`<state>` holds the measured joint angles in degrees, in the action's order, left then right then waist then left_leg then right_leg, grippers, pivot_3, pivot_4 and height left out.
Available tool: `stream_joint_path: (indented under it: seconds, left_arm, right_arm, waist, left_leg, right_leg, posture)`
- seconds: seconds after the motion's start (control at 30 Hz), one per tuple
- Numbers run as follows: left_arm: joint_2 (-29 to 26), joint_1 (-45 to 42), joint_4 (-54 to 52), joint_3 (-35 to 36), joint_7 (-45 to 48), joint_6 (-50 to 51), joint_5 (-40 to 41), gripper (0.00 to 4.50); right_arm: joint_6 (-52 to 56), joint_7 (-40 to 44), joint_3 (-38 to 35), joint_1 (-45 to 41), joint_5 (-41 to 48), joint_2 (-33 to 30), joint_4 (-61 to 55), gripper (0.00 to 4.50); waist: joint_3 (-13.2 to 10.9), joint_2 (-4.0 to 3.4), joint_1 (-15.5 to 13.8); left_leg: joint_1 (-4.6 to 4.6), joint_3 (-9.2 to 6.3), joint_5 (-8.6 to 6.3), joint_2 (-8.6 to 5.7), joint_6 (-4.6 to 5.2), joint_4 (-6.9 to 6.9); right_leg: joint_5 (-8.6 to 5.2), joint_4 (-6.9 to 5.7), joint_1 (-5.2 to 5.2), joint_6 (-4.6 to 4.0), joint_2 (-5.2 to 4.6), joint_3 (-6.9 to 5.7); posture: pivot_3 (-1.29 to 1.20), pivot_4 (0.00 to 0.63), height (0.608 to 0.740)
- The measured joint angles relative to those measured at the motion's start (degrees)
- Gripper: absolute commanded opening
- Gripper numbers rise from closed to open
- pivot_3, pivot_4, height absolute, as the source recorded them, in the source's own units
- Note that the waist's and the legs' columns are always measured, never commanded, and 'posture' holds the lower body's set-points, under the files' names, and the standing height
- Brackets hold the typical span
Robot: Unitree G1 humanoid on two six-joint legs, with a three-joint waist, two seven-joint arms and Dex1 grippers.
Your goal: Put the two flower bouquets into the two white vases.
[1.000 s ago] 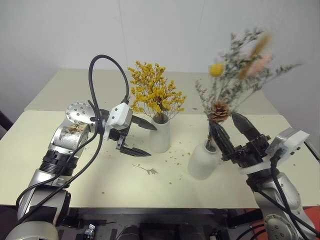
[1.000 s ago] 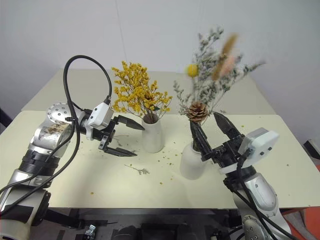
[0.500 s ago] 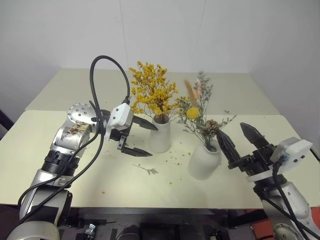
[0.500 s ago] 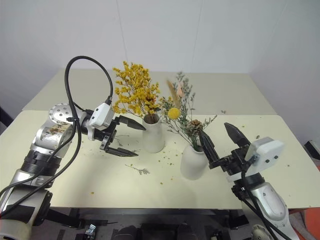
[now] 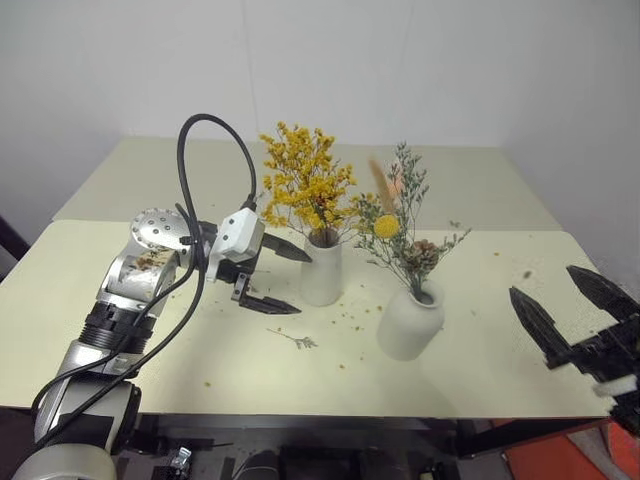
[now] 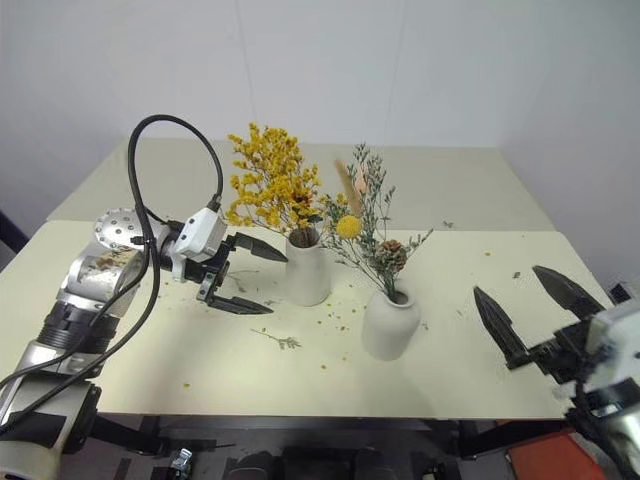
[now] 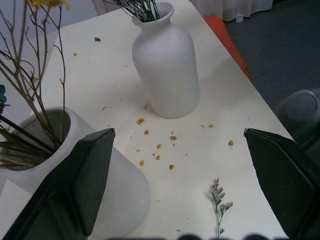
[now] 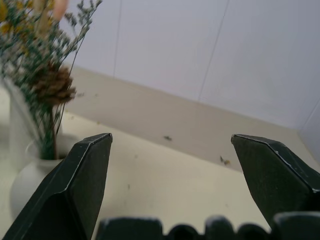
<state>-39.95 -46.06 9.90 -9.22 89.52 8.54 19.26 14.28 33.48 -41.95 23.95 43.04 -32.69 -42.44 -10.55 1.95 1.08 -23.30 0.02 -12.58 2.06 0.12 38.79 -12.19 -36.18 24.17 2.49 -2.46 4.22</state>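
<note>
Both bunches are seated, so from here my worry is knocking something over. My left gripper [image 5: 272, 275] hangs with its jaws wide apart and empty just beside the taller white vase [image 5: 321, 270]; a careless swing of that arm could tip it, I judge, since the bushy yellow bouquet [image 5: 305, 185] standing in it looks top-heavy. My right gripper [image 6: 535, 310] is also spread apart and holds nothing, well apart from the shorter rounded vase [image 6: 389, 322] near the counter's [image 5: 150, 330] right edge. That vase carries the thinner green bouquet [image 6: 368, 225] with its pinecone and yellow ball, leaning slightly towards the yellow one; the sprigs touch or nearly touch. Crumbs lie on the counter between the vases, and a loose twig in front of the taller one.
</note>
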Motion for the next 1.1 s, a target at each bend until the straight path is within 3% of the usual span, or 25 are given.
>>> stream_joint_path:
  seconds: [0.2,0.4,0.7,1.1]
  left_arm:
    - [-4.18,2.43,-0.16,2.63,-0.26,0.55,0.40,4.50]
    - [-8.03,7.21,-2.38,5.87,-1.83,1.97,1.12,4.50]
    - [-11.28,13.03,-7.64,9.70,-4.65,4.41,2.04,4.50]
    - [-14.16,17.36,-10.02,12.91,-9.24,5.37,2.50,4.50]
  right_arm:
    - [3.85,10.24,-10.25,6.50,5.33,-10.66,2.80,4.48]
    - [6.80,13.84,-13.72,5.89,2.86,-16.65,7.88,4.48]
    - [7.27,17.74,-13.72,1.90,-2.04,-20.33,12.47,4.48]
    - [8.51,22.70,-7.62,-3.48,-4.67,-22.20,15.71,4.48]
  waist:
    - [0.02,-0.03,0.17]
    - [0.04,0.01,-0.10]
    - [0.04,0.01,-0.35]
    - [0.03,0.01,-0.22]
  left_leg:
    - [0.02,0.02,0.00,0.02,0.00,-0.06]
    - [0.02,0.05,0.00,0.00,0.00,-0.03]
    - [-0.01,0.06,0.00,-0.01,-0.01,-0.05]
    - [0.00,0.08,-0.01,0.01,-0.01,-0.08]
  right_leg:
    - [-0.18,0.02,0.01,-0.28,0.00,0.00]
    - [-0.21,0.09,-0.01,-0.31,-0.05,0.02]
    - [-0.22,0.10,0.00,-0.30,-0.07,-0.01]
    - [-0.22,0.09,0.04,-0.29,-0.05,0.00]
  posture:
    - [0.00,0.150,0.740]
    - [0.00,0.150,0.740]
    - [0.00,0.150,0.740]
    - [0.00,0.150,0.740]
